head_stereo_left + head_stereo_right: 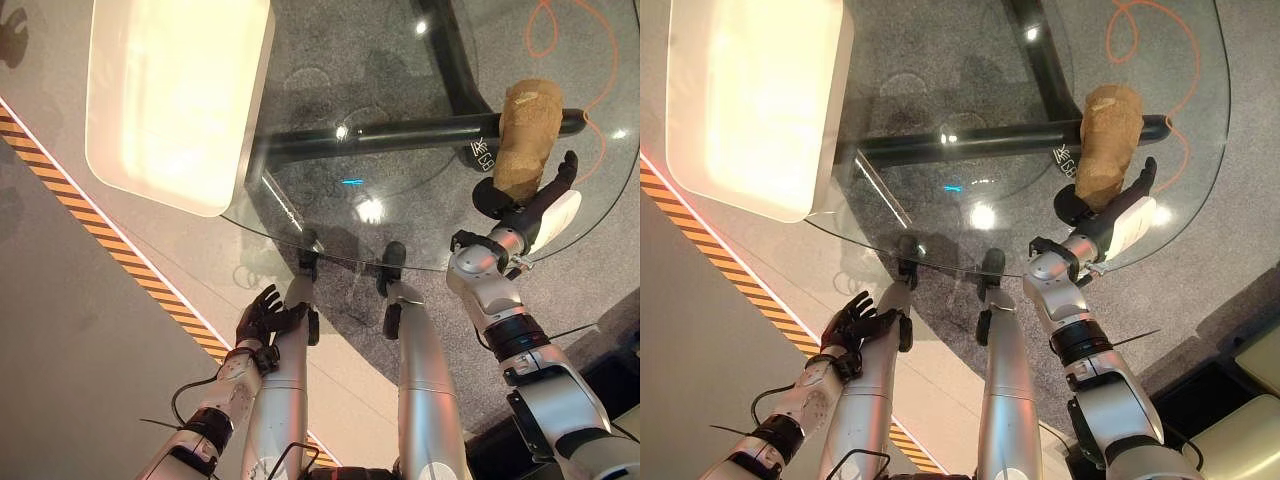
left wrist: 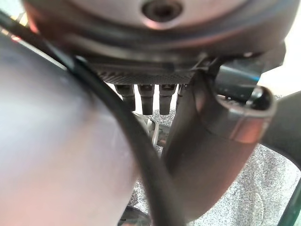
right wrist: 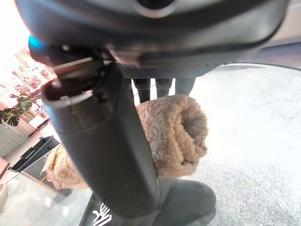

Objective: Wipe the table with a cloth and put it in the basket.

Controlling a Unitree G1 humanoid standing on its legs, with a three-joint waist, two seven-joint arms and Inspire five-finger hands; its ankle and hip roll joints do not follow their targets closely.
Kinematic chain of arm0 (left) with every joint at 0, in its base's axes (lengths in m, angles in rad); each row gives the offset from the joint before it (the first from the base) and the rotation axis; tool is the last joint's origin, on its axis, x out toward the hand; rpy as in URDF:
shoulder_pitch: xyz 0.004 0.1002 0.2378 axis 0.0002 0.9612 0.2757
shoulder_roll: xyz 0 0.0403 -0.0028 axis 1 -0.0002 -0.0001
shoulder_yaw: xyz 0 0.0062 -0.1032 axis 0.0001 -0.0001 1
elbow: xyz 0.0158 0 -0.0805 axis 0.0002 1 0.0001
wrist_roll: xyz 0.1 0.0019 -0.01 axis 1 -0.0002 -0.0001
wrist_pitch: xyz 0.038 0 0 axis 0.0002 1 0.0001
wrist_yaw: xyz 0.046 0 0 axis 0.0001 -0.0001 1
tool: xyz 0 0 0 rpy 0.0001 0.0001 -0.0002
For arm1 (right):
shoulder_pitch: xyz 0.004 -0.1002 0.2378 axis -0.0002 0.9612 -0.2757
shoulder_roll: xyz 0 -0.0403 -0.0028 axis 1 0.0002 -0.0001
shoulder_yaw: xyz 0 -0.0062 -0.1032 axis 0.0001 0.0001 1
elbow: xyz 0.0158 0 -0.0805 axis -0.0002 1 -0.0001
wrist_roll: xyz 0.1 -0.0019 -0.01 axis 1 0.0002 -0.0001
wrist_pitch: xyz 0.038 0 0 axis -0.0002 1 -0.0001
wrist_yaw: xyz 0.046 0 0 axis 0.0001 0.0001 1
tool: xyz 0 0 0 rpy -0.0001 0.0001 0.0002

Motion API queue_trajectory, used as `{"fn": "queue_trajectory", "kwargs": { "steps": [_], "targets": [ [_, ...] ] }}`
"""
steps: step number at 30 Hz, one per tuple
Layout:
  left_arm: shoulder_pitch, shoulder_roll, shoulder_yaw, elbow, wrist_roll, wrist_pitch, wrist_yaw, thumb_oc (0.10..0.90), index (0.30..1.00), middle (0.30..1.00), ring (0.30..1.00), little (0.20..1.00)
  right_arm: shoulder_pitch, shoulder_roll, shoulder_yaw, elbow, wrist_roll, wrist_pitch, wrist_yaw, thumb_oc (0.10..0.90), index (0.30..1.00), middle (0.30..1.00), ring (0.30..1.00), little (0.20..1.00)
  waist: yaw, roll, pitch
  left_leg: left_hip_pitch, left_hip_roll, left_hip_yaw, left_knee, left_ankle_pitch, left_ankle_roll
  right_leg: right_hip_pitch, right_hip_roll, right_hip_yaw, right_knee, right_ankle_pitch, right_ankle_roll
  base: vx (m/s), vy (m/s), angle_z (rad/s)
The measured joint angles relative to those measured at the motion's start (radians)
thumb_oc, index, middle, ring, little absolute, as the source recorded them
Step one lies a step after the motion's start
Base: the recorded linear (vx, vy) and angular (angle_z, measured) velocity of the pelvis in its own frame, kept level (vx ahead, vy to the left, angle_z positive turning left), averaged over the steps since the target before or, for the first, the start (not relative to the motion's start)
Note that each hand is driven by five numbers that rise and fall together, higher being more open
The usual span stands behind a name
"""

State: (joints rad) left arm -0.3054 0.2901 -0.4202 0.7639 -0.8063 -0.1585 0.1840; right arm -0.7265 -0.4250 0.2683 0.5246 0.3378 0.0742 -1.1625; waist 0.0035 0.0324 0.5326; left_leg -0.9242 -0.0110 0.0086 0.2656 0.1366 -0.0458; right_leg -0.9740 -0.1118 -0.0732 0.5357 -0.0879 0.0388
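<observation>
Nearest, at about 7 o'clock in the eye views, the left hand hangs below the table's edge with its fingers loosely spread and nothing in them; in its own wrist view three fingers show down to their ends. At about 2 o'clock the right hand lies at the near rim of the round glass table, its fingers laid against the cloth. In the right wrist view the thumb covers much of the cloth and the fingertips are hidden behind it, so I cannot tell whether the hand is gripping it. The cloth, a tan fleecy roll, rests on the glass at about 2 o'clock. Farther off, at 10 to 11 o'clock, a white basket sits on the table's left side, its top edge cut off and its inside washed out by glare.
</observation>
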Motion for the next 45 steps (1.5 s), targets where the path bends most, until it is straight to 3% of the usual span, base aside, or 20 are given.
{"fn": "queue_trajectory", "kwargs": {
  "steps": [6,7,8,10,21,36,41,45],
  "targets": [
    [0.0,0.002,-0.001,0.0,-0.006,0.0,0.001,0.8,0.9,0.9,0.9,0.9,-0.01,-0.012,-0.002,0.005,0.02,-0.012,0.0,0.8,0.9,0.9,0.9,0.9,-0.001,0.0,0.0,-0.005,0.0,-0.001,-0.001,0.001,-0.001,-0.009,0.0,0.0,0.0,0.0,0.0,0.0,0.0,0.0],
    [0.0,0.002,-0.001,0.0,-0.007,0.0,0.001,0.8,0.9,0.9,0.9,0.9,-0.012,-0.013,-0.002,0.007,0.023,-0.014,0.0,0.698,0.813,0.813,0.813,0.798,-0.002,0.0,0.0,-0.005,0.0,-0.001,-0.001,0.001,-0.001,-0.009,0.0,0.001,-0.001,0.0,0.0,0.0,0.0,0.0],
    [0.0,0.002,-0.001,0.0,-0.007,0.0,0.001,0.8,0.9,0.9,0.9,0.9,-0.017,-0.014,-0.001,0.015,0.033,-0.02,0.001,0.446,0.596,0.596,0.596,0.546,-0.003,0.0,0.0,-0.005,0.0,-0.001,-0.001,0.001,-0.001,-0.009,0.0,0.0,-0.001,0.0,0.0,0.0,0.0,0.0],
    [0.0,0.002,-0.001,0.0,-0.007,-0.001,0.001,0.8,0.9,0.9,0.9,0.9,-0.021,-0.023,-0.002,0.021,0.058,-0.034,0.002,0.1,0.3,0.3,0.3,0.2,-0.002,0.0,0.0,-0.006,0.0,-0.001,-0.002,0.002,-0.001,-0.01,0.0,0.0,-0.001,-0.004,0.0,0.0,0.0,0.0],
    [-0.003,0.0,-0.001,-0.008,-0.019,-0.002,0.003,0.8,0.9,0.9,0.9,0.9,-0.05,-0.079,-0.044,0.047,0.107,-0.054,0.054,0.1,0.3,0.3,0.3,0.2,-0.002,0.0,0.0,-0.027,0.0,-0.004,-0.001,0.007,0.001,-0.029,0.002,-0.001,0.004,0.001,-0.002,0.0,0.0,0.0],
    [-0.003,-0.007,-0.001,-0.008,-0.021,-0.013,0.002,0.8,0.9,0.9,0.9,0.9,-0.061,-0.081,-0.045,0.081,0.101,-0.051,0.07,0.1,0.3,0.3,0.3,0.2,0.016,0.0,0.0,-0.026,0.001,-0.006,0.015,0.004,-0.004,-0.028,0.002,-0.001,0.02,0.0,-0.004,0.0,0.004,0.0],
    [-0.003,-0.007,-0.001,-0.008,-0.021,-0.016,0.003,0.8,0.9,0.9,0.9,0.9,-0.054,-0.082,-0.044,0.062,0.075,-0.024,0.068,0.1,0.3,0.3,0.3,0.2,0.017,0.0,0.0,-0.026,0.001,-0.006,0.016,0.005,-0.003,-0.026,0.002,-0.002,0.022,0.002,-0.005,0.0,0.006,0.0],
    [-0.003,-0.009,0.0,-0.011,-0.021,-0.015,0.003,0.8,0.9,0.9,0.9,0.9,-0.033,-0.081,-0.043,-0.028,0.019,0.059,0.076,0.1,0.3,0.3,0.3,0.2,0.016,0.001,0.0,-0.027,0.001,-0.007,0.015,0.007,0.0,-0.026,0.002,-0.003,0.021,0.001,-0.004,0.0,0.0,0.0]
  ]
}}
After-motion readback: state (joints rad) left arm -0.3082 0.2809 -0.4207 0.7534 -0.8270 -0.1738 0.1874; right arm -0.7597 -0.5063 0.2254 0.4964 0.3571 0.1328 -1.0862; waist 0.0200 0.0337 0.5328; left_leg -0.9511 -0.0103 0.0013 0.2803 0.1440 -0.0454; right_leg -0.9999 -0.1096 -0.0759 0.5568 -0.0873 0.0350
